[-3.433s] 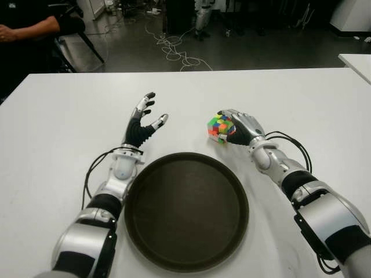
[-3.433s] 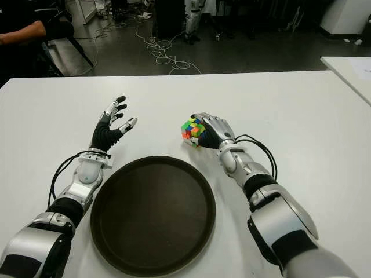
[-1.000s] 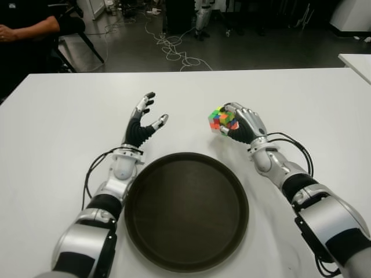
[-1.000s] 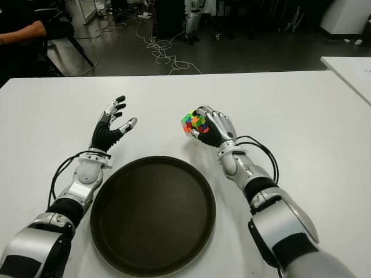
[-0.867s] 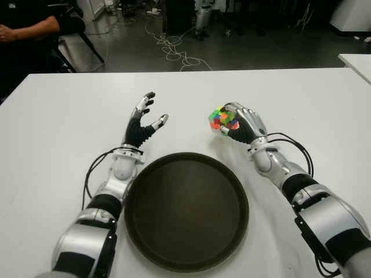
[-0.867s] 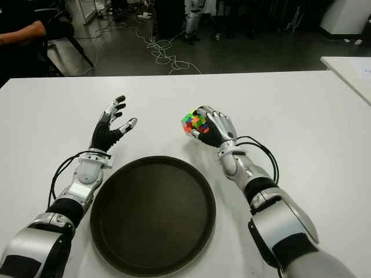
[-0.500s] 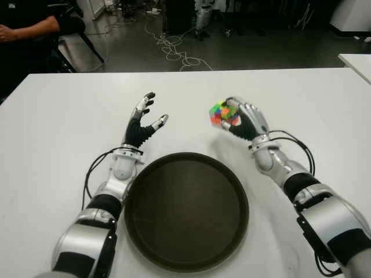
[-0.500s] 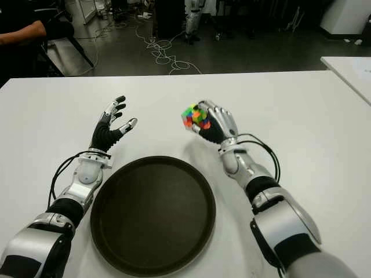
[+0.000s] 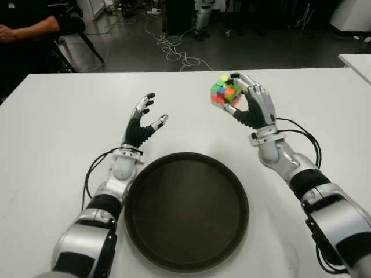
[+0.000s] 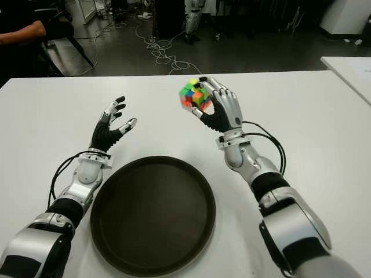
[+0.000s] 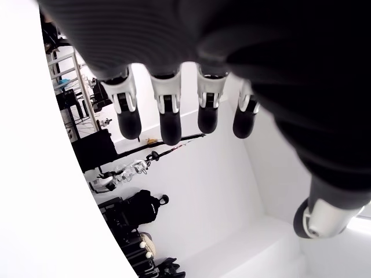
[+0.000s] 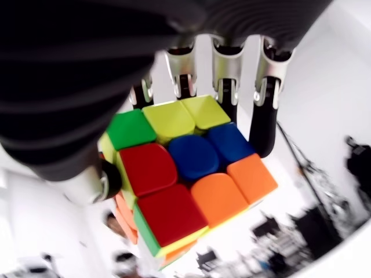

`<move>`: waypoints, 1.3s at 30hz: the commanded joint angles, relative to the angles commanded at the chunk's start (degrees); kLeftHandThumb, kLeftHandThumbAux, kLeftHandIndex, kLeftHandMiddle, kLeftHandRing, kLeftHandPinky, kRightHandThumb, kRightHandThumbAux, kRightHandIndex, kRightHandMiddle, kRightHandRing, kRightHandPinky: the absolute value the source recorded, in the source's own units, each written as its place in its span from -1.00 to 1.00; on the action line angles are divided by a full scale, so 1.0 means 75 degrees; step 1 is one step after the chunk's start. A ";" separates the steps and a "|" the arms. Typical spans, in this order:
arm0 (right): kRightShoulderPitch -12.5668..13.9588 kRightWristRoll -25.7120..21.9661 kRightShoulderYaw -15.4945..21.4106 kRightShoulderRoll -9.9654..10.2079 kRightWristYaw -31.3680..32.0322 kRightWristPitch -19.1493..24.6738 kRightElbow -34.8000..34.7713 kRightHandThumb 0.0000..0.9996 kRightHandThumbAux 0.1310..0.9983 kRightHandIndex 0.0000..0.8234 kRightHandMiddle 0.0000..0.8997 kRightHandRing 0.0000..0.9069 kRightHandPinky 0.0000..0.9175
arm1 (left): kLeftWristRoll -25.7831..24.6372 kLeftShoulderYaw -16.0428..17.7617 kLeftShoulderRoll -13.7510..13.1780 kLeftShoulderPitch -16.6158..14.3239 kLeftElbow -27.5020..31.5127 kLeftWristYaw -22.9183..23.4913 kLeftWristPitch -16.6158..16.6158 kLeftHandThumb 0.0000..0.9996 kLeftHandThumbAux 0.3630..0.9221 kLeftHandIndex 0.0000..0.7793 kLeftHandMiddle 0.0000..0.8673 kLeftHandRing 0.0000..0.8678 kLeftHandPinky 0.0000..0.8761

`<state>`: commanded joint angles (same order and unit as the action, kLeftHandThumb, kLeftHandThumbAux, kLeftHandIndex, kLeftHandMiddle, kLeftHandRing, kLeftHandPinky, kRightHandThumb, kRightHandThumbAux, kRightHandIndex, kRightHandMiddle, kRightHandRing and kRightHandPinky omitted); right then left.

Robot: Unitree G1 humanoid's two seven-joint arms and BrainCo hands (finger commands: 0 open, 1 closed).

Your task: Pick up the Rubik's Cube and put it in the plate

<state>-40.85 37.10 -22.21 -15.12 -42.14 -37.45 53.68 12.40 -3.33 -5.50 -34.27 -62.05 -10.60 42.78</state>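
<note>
Pickup done: right hand grips the cube clear above the tabletop beyond the plate; placement outstanding; left hand spread, empty, beside the plate's left.

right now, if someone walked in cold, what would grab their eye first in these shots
The brightly coloured Rubik's Cube stands out first, gripped in the right hand and lifted above the white table, beyond the plate's far right rim. Next comes the big dark round plate, with nothing in it, near the table's front edge between the two arms. The left hand shows open beyond the plate's left side, holding nothing.
</note>
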 joint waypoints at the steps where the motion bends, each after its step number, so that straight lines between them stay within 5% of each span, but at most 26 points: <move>1: 0.0030 -0.0001 0.0010 -0.0010 0.0029 -0.0032 -0.0087 0.88 0.23 -0.08 0.08 0.08 0.05 | -0.0008 0.0005 0.0001 -0.0004 -0.0003 0.0006 -0.0006 -0.93 -0.20 -0.77 -0.80 -0.84 -0.79; 15: 0.0685 -0.0296 0.0109 -0.0049 0.1035 -0.1199 -0.1344 0.88 0.24 -0.12 0.05 0.14 0.11 | -0.0361 0.0197 0.0123 0.0036 0.0272 0.0343 -0.0293 -1.00 0.01 -0.76 -0.77 -0.82 -0.73; 23: 0.1021 -0.0841 0.0030 -0.0012 0.2335 -0.2014 -0.1824 0.87 0.24 -0.15 0.05 0.15 0.15 | -0.0572 0.0312 0.0242 0.0119 0.0622 0.0445 -0.0603 -0.98 0.15 -0.70 -0.74 -0.79 -0.71; 31: 0.1227 -0.2027 -0.0116 -0.0029 0.4317 -0.2632 -0.2118 0.87 0.25 -0.16 0.03 0.20 0.14 | -0.0745 0.0390 0.0273 0.0186 0.0932 0.0611 -0.1003 -0.88 0.17 -0.68 -0.71 -0.74 -0.70; 39: 0.1299 -0.3534 -0.0266 -0.0293 0.7003 -0.1893 -0.2642 0.88 0.23 -0.09 0.07 0.13 0.02 | -0.1072 0.0530 0.0344 0.0243 0.1258 0.0940 -0.1612 -0.82 0.26 -0.69 -0.70 -0.71 -0.67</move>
<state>-31.11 10.59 -24.20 -17.31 10.38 -51.65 33.87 4.36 0.64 -2.92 -32.44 -52.61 -3.55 30.69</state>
